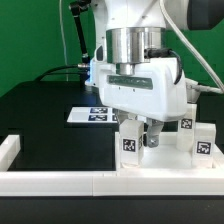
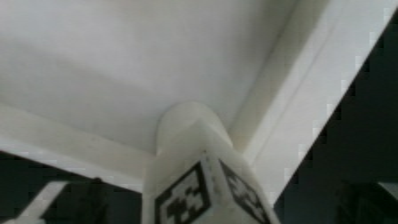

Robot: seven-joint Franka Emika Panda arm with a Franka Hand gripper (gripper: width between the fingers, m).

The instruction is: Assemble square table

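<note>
We take the square tabletop (image 1: 160, 165) as our landmark: it lies at the near edge of the black table (image 1: 40, 120), just behind the low white border rail (image 1: 60, 180), with the marker board (image 1: 92, 114) beyond it toward the exterior view's left. Tagged legs stand up from it; one leg (image 1: 130, 140) is directly under the gripper (image 1: 148, 138), another (image 1: 200, 142) rises toward the exterior view's right.

The claw hangs straight over the tabletop with its jaws spread apart, one finger on either side of the near leg, and we judge that it grips nothing.

In the wrist view the leg (image 2: 210, 170) fills the middle, its tag facing us, with the tabletop's raised rim (image 2: 294, 90) running behind it.

We judge these parts to be stiff, light, smooth plastic, likely slippery under metal fingers. The best hold on a leg would be across its flat sides, low enough not to tip it.

Much is hidden: the gripper body covers part of the tabletop, we cannot count all the legs, and we cannot tell whether any leg is fully seated.
</note>
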